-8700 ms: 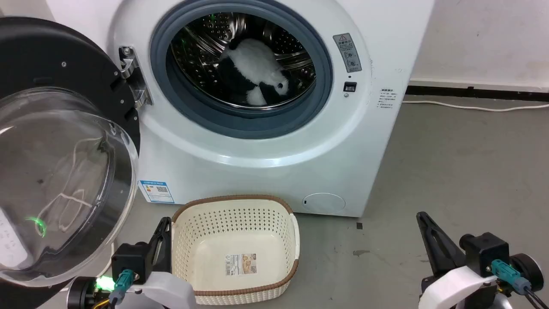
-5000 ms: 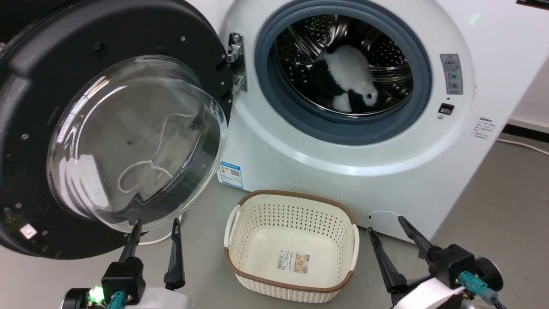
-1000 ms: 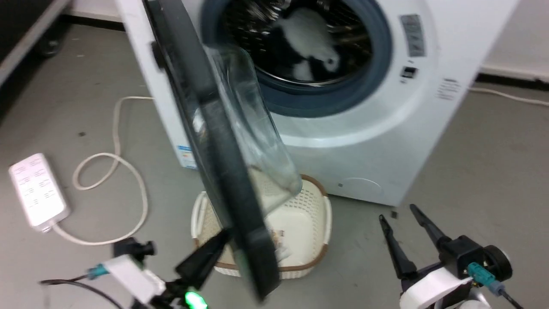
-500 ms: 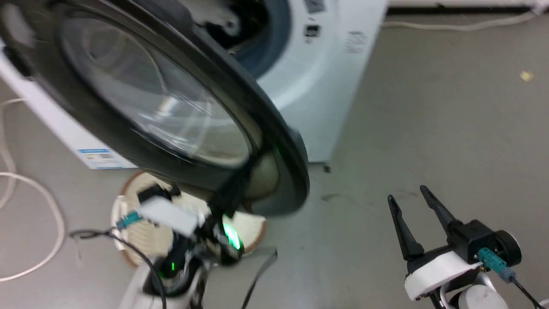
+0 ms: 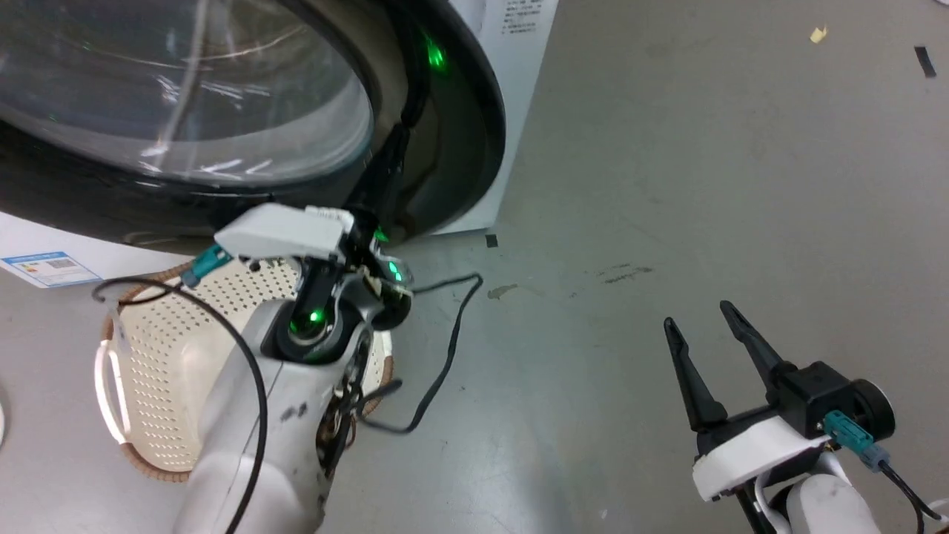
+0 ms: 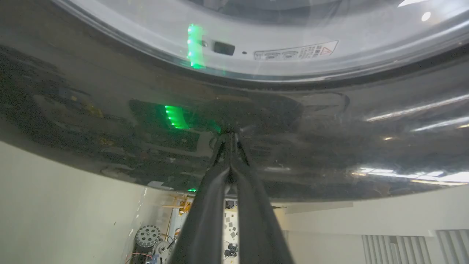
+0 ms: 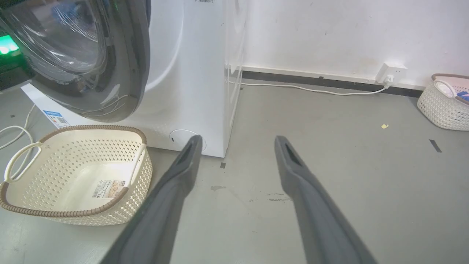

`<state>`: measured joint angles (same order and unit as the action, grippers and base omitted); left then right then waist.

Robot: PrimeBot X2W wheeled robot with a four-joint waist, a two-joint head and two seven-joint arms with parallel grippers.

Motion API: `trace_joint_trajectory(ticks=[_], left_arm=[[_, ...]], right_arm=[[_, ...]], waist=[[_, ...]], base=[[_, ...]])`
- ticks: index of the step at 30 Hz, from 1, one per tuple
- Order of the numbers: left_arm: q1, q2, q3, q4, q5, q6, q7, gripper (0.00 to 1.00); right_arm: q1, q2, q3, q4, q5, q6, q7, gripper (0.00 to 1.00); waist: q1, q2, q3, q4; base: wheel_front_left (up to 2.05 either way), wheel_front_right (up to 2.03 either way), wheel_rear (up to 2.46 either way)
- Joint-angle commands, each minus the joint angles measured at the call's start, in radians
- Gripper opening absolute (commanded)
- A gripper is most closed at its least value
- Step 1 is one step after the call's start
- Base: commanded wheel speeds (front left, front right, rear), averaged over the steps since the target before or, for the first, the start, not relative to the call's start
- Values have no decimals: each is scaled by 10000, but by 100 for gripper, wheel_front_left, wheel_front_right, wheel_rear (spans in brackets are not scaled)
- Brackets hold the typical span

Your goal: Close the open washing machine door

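The washing machine door (image 5: pixel 185 89) has a glossy black rim around clear glass. It stands swung in close to the white machine (image 5: pixel 519 44), and the right wrist view shows the door (image 7: pixel 135 73) at a small angle to the front. My left gripper (image 5: pixel 400 137) is shut with nothing in it. In the left wrist view the left gripper (image 6: pixel 231 134) touches the door's (image 6: pixel 110 110) outer rim with its tips. My right gripper (image 5: pixel 699 315) hangs open over bare floor at the lower right, away from the machine; both fingers of the right gripper (image 7: pixel 236 143) are spread apart.
A cream perforated basket (image 5: pixel 111 348) sits on the floor under the door and my left forearm, the same basket (image 7: pixel 91 127) lying in front of the machine. A black cable (image 5: pixel 445 348) loops from my left arm. A second basket (image 7: pixel 445 102) and a wall socket (image 7: pixel 392 69) are far right.
The door has swung from wide open round to nearly against the machine, with my shut left gripper against its outer rim. The head camera has turned. My right gripper has opened.
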<state>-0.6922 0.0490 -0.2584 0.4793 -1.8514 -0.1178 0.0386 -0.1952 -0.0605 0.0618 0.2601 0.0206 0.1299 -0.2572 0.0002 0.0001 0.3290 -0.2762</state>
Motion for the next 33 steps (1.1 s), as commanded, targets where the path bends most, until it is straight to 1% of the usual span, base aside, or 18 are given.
trace_joint_trajectory(ticks=[1, 4, 7, 10, 12, 13, 14, 15, 18, 20, 21, 23, 24, 27, 30, 33], left_arm=[[-211, 13, -39, 143, -65, -86, -94, 0], [-468, 13, -125, 490, -137, -114, -239, 0], [-372, 13, -217, 419, -10, -123, -257, 0], [109, 45, -340, 19, 507, -125, -285, 0], [673, 240, -480, -545, 1136, -126, -414, 0], [1058, 329, -539, -921, 1381, -126, -459, 16], [1478, 456, -615, -1294, 1650, -126, -515, 53], [1898, 649, -714, -1650, 2022, -126, -645, 100], [3061, 1447, -1107, -2494, 3560, -127, -1454, 100], [3671, 2115, -1452, -2865, 5022, -127, -2350, 100], [3932, 2406, -1642, -2951, 5794, -127, -2637, 100], [4429, 2789, -1756, -2967, 7255, -123, -2922, 100], [4646, 2868, -1651, -2944, 7960, -22, -2973, 100], [5224, 2709, -587, -3398, 10409, 604, -2997, 100], [5979, 2308, 341, -4129, 12522, 855, -3000, 100], [6660, 1856, 1118, -4748, 14120, 974, -3001, 100]], right_arm=[[-212, 63, 21, -48, 84, 8, -43, 100], [-253, 77, 45, -120, 98, 8, -44, 100], [-196, 84, 14, -225, 102, 8, -44, 100], [-84, 87, -7, -336, 89, 8, -44, 100], [7, 88, 19, -392, 87, 8, -44, 100], [59, 88, 19, -427, 116, 8, -44, 100], [123, 90, -20, -466, 220, 8, -44, 100], [190, 91, -63, -508, 370, 8, -44, 100], [396, 93, -54, -666, 525, 8, -45, 100], [548, 92, -30, -775, 524, 8, -45, 100], [632, 84, -31, -824, 506, 8, -45, 100], [813, 60, -29, -908, 429, 8, -45, 100], [904, 61, -32, -940, 414, 8, -45, 100], [1131, 63, -13, -1043, 357, 8, -45, 100], [1293, 64, -6, -1144, 287, 8, -45, 100], [1419, 66, -84, -1233, 259, 8, -45, 100]], waist=[[-2, -1, 25, -6], [-2, -1, -40, 106], [-2, -1, -206, 352], [-2, -1, -500, 667], [-2, -1, -785, 846], [-2, -1, -927, 939], [-2, -1, -1079, 1063], [-2, -1, -1220, 1191], [-2, -1, -1675, 1582], [-2, -1, -1945, 1834], [-2, -1, -2082, 1969], [-2, -1, -2333, 2222], [-2, -1, -2442, 2338], [-2, -1, -2706, 2630], [-2, -1, -2873, 2807], [-2, -1, -2961, 2927]], base=[[0, 0, 0], [0, 0, 0], [0, 0, 0], [0, 0, 0], [0, 0, 0], [0, 0, 0], [0, 0, 0], [0, 0, 0], [0, 0, 0], [0, 0, 0], [0, 0, 0], [0, 0, 0], [0, 0, 0], [0, 0, 0], [0, 0, 0], [0, 0, 0]])
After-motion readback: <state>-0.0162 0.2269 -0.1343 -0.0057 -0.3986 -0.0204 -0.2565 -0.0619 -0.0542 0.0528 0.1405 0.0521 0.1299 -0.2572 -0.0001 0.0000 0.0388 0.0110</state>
